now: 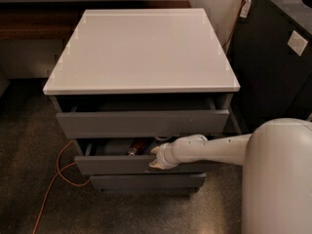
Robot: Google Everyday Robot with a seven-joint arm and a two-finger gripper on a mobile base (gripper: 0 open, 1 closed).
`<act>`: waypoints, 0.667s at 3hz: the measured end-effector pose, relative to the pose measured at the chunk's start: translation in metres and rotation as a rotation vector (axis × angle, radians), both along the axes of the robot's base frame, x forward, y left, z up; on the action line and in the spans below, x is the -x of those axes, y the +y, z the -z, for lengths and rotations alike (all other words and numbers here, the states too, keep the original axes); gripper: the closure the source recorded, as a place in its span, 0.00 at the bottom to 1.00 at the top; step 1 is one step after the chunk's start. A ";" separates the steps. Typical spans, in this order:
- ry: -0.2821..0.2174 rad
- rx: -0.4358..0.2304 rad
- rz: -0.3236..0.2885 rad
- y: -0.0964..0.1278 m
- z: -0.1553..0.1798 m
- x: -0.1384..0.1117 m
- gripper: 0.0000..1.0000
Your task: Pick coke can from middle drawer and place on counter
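Note:
The coke can (138, 146) lies on its side inside the middle drawer (122, 165), which is pulled out; only part of the dark-red can shows under the drawer above. My gripper (157, 158) sits at the drawer's front edge, just right of the can and slightly nearer the camera. My white arm (214, 149) reaches in from the right. The white counter (141, 50) tops the cabinet and has nothing on it.
The top drawer (141, 123) is also pulled out and overhangs the middle one. The bottom drawer (146, 181) sits below. An orange cable (58, 172) runs over the floor at the left. A dark cabinet (278, 57) stands at the right.

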State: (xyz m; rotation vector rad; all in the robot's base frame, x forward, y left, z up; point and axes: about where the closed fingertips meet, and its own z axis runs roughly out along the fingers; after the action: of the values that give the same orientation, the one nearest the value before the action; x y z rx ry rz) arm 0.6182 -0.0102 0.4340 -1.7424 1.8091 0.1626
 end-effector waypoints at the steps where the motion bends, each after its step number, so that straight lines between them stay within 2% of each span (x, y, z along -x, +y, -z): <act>1: 0.039 -0.048 -0.048 0.012 -0.004 0.034 1.00; 2: 0.059 -0.074 -0.083 0.021 -0.007 0.050 1.00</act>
State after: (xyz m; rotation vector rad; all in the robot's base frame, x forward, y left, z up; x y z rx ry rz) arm 0.5682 0.0106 0.4412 -1.7779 1.7504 0.3146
